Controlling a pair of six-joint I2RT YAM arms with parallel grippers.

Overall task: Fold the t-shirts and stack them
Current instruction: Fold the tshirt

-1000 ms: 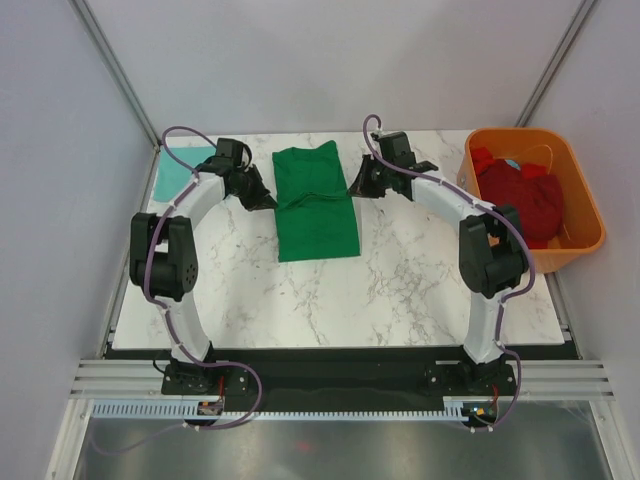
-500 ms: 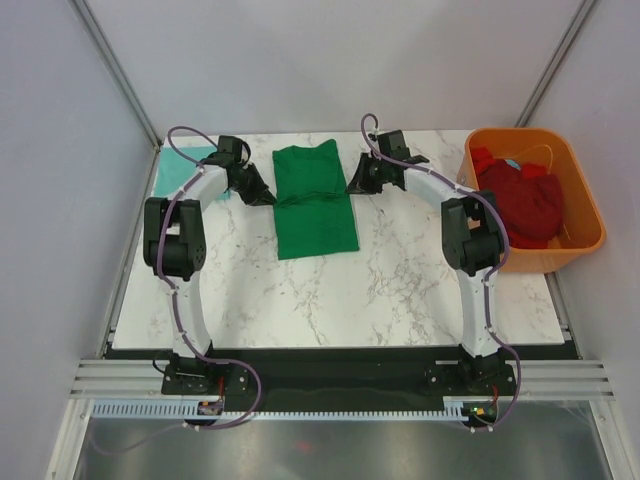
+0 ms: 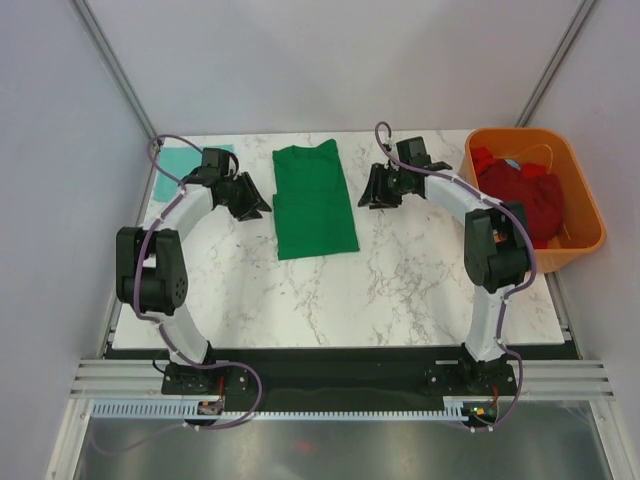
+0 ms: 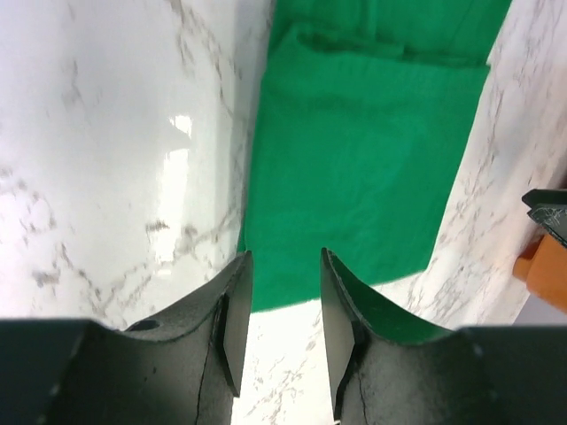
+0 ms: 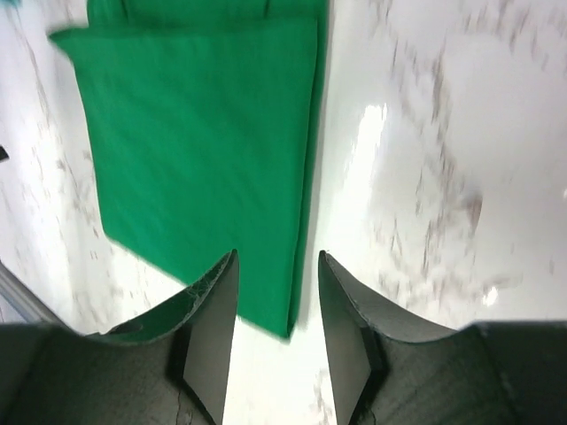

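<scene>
A dark green t-shirt (image 3: 314, 200) lies in a long, narrow fold at the back middle of the marble table (image 3: 400, 290). My left gripper (image 3: 257, 205) hovers just off its left edge, open, nothing between the fingers. My right gripper (image 3: 372, 195) sits just off its right edge, also open and empty. In the left wrist view the green t-shirt (image 4: 363, 159) fills the upper right past my left gripper (image 4: 285, 257). In the right wrist view the green t-shirt (image 5: 195, 133) ends at a folded corner between the tips of my right gripper (image 5: 276, 257). A pale teal t-shirt (image 3: 178, 170) lies folded at the back left. Dark red t-shirts (image 3: 525, 200) are heaped in the tub.
The orange plastic tub (image 3: 520, 135) stands at the table's right edge, close behind my right arm. Grey walls with metal posts enclose the back and sides. The left wrist view catches a bit of the right gripper (image 4: 549, 212) and the tub (image 4: 542, 270).
Both grippers have opened and let go of the green t-shirt's side edges, then drawn back slightly outward and nearer. The shirt lies flat.
</scene>
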